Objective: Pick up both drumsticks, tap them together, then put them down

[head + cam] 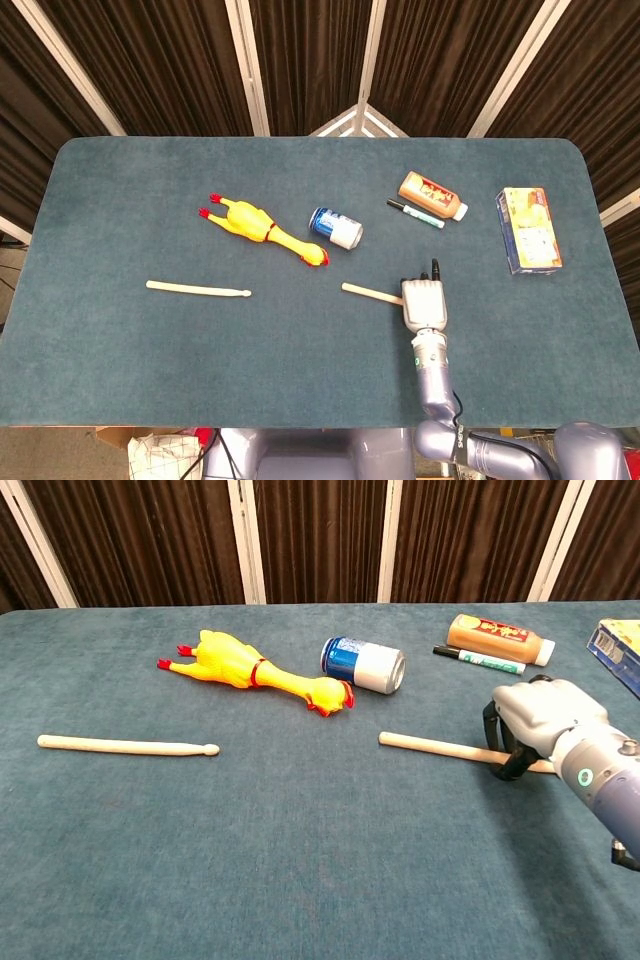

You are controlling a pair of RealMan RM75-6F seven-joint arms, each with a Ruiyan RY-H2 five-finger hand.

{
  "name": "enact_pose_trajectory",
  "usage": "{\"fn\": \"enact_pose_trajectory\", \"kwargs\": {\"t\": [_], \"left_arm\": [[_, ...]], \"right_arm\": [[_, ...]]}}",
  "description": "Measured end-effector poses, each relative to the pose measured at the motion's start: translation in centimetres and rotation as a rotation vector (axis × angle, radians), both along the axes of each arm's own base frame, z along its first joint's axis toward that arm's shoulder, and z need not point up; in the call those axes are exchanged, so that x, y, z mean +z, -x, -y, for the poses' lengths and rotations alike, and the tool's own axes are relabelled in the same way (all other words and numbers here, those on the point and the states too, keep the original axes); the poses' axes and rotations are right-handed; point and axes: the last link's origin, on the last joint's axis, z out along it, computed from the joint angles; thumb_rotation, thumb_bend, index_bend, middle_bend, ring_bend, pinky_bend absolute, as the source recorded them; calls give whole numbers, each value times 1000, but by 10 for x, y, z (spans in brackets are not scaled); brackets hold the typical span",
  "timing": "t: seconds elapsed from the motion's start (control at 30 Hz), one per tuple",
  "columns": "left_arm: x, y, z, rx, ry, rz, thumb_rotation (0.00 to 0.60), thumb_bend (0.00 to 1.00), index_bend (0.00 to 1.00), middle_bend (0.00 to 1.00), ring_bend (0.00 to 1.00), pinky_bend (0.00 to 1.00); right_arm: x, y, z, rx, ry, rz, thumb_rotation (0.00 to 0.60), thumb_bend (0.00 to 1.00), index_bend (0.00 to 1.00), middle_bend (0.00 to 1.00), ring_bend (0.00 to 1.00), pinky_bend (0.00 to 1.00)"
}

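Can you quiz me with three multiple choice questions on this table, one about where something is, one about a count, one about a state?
1. What lies between the rubber chicken and the orange bottle?
A. the blue can
B. the yellow box
C. a cup

2. How many drumsticks are on the table?
A. one
B. two
C. three

3. How is the left drumstick?
A. held up
B. standing upright
C. lying flat, untouched

Answers:
1 A, the blue can lies on its side between them.
2 B, one lies at the left and the right drumstick lies under the right robot hand.
3 C, it lies flat on the table with no robot hand near it.
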Motion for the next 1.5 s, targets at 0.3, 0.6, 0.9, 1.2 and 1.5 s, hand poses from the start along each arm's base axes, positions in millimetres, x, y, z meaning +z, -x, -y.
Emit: {"fn": "enact_pose_trajectory", "kwargs": {"t": [0.3,0.6,0.9,1.2,1.5], "left_arm": [[-1,0,-1,-1,5,0,600,296,80,21,0,0],[-1,0,-1,0,8,2,600,296,80,21,0,0],[-1,-1,-2,-15,9,5,600,297,88,27,0,0],[0,-7,-4,-63,11,0,600,301,112,50,0,0],[-1,-13,-18,-95,66,-36,600,310,158,115,0,0]], "right_arm": [[-2,-3,1,12,7,-5,600,361,588,580,374,0],[-1,-5,1,29,13,-5,600,372,614,602,392,0],[5,-8,-3,65,7,12,600,454,634,615,397,0],[20,-11,-7,134,3,80,600,456,656,630,420,0],[49,-17,-11,241,0,240,600,456,668,644,436,0]]}}
